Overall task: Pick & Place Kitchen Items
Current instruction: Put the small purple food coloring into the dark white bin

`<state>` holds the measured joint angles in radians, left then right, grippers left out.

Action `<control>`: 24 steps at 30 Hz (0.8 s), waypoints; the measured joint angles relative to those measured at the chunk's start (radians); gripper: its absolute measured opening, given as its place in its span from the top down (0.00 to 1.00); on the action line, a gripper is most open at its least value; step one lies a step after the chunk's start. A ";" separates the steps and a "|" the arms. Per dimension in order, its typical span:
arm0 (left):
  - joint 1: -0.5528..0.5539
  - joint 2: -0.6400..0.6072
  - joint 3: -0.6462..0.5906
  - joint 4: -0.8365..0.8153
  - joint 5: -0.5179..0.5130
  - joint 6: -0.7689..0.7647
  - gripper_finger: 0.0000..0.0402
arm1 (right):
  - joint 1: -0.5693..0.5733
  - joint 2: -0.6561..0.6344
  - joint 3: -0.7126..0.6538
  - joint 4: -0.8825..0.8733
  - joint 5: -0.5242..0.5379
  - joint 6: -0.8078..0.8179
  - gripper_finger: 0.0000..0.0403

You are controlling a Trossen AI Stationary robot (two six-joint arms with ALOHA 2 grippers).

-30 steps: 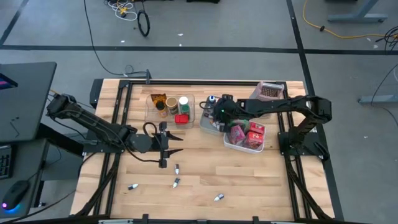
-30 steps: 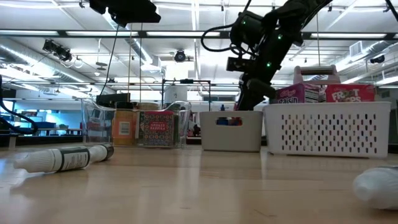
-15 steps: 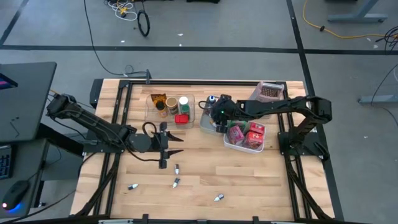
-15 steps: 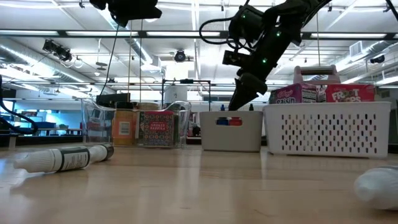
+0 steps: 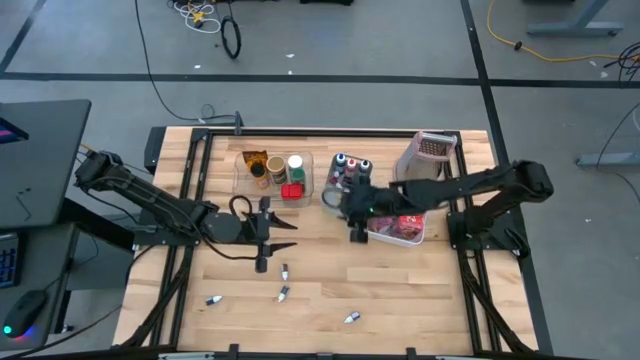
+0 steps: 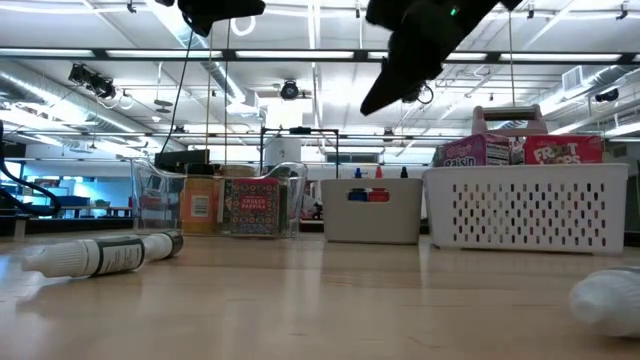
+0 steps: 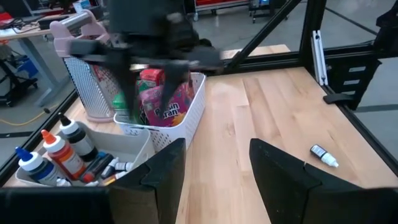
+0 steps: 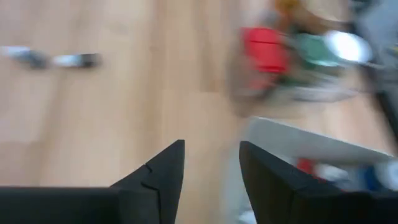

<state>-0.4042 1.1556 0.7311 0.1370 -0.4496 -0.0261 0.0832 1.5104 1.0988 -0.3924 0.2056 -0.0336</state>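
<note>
Several small bottles lie on their sides on the wooden table [image 5: 330,270]: two [image 5: 284,281] near my left gripper, one [image 5: 213,299] toward the near left, one [image 5: 351,318] near the front edge. My left gripper [image 5: 288,232] hovers left of centre, pointing right, open and with nothing in it [image 7: 216,180]. My right gripper [image 5: 357,233] hangs above the table just near of the grey bin [image 5: 345,185], open with nothing between its fingers [image 8: 211,174]. The low view shows it high over the bins [image 6: 385,90].
At the back stands a clear bin [image 5: 275,172] with jars, a red box and an orange packet. The grey bin holds small bottles with coloured caps [image 7: 56,155]. A white basket [image 5: 400,225] has pink and red boxes. Behind it stands a pink-topped perforated container [image 5: 425,155]. Bare wood lies near centre.
My right gripper has swung from over the grey bin toward the table's near edge and has risen; it has also turned somewhat. My left arm has kept its place. The things on the table lie as before.
</note>
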 joint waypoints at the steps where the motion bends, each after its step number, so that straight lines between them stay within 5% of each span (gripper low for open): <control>1: 0.000 0.000 0.000 -0.001 -0.001 0.000 0.53 | 0.023 -0.001 0.000 -0.004 -0.020 0.000 0.60; 24: 0.000 0.000 0.000 0.068 -0.002 -0.010 0.53 | 0.463 0.026 -0.001 0.176 -0.091 0.243 0.62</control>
<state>-0.4042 1.1556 0.7311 0.2054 -0.4515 -0.0360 0.5466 1.5368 1.0977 -0.2161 0.1151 0.2099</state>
